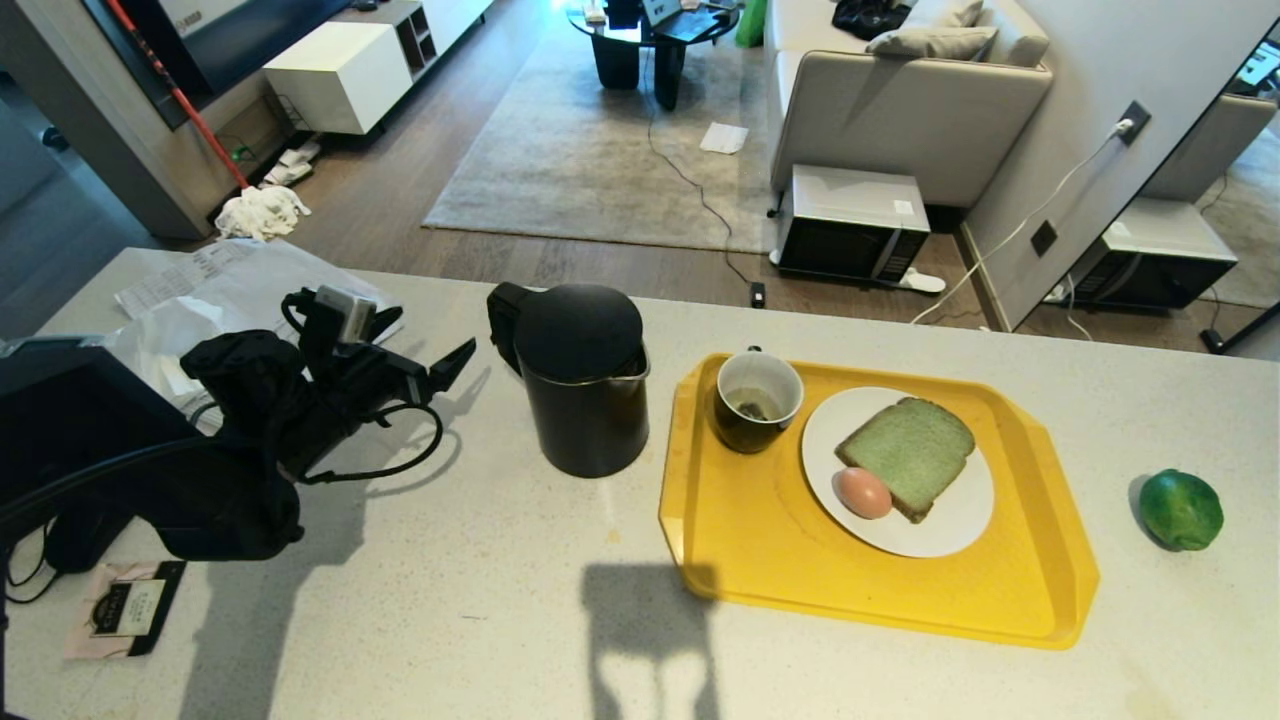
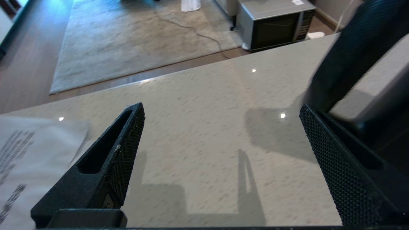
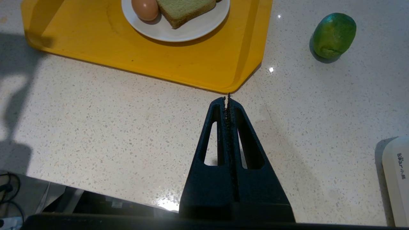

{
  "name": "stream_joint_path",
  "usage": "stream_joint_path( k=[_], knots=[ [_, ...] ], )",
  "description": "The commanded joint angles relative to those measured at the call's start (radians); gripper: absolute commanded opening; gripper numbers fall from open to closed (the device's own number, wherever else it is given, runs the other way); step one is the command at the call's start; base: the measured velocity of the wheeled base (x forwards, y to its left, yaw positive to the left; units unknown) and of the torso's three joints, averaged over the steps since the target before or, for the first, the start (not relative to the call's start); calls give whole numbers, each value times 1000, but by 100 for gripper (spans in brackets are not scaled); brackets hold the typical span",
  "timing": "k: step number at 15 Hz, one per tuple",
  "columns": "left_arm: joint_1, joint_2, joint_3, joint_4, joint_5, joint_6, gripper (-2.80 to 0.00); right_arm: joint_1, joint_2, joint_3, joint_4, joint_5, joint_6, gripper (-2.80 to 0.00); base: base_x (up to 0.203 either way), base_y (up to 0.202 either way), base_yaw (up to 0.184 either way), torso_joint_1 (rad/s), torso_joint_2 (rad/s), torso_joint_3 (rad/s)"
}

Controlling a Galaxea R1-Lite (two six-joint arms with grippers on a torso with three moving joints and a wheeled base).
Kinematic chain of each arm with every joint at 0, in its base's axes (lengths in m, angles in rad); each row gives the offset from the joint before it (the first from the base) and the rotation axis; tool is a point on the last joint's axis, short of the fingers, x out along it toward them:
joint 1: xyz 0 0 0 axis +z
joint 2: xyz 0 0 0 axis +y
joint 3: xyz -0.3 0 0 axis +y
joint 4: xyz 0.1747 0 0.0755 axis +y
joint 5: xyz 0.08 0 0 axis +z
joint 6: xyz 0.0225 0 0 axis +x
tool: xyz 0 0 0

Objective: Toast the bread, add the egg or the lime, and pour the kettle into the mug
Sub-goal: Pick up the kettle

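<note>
The black kettle (image 1: 585, 380) stands on the counter left of the yellow tray (image 1: 760, 540), its handle (image 2: 351, 54) facing my left arm. On the tray are the mug (image 1: 757, 400), black outside and white inside, and a white plate (image 1: 940, 530) with the bread (image 1: 910, 450) and the egg (image 1: 863, 492). The lime (image 1: 1181, 510) lies on the counter right of the tray. My left gripper (image 1: 440, 378) (image 2: 222, 108) is open and empty just left of the kettle handle. My right gripper (image 3: 227, 99) is shut on nothing, held above the counter just short of the tray's near right corner.
Papers (image 1: 220, 290) lie at the counter's back left and a sachet (image 1: 125, 605) at its front left. A white appliance (image 3: 396, 179) stands by the right arm. Beyond the counter's far edge the floor drops away, with a microwave (image 1: 850, 220) on it.
</note>
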Motion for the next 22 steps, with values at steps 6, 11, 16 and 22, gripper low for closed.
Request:
stream_joint_path(
  k=[6,11,16,22],
  knots=[
    [-95,-27,8,-11,20,21,0,0,1,0,1,1,0,-280,0,0,0,0,0,0],
    [-127,-29,9,-7,37,25,0,0,1,0,1,1,0,-280,0,0,0,0,0,0],
    [-119,-17,-27,45,38,25,0,0,1,0,1,1,0,-280,0,0,0,0,0,0],
    [-112,42,-245,183,35,24,0,0,1,0,3,1,0,-280,0,0,0,0,0,0]
  ],
)
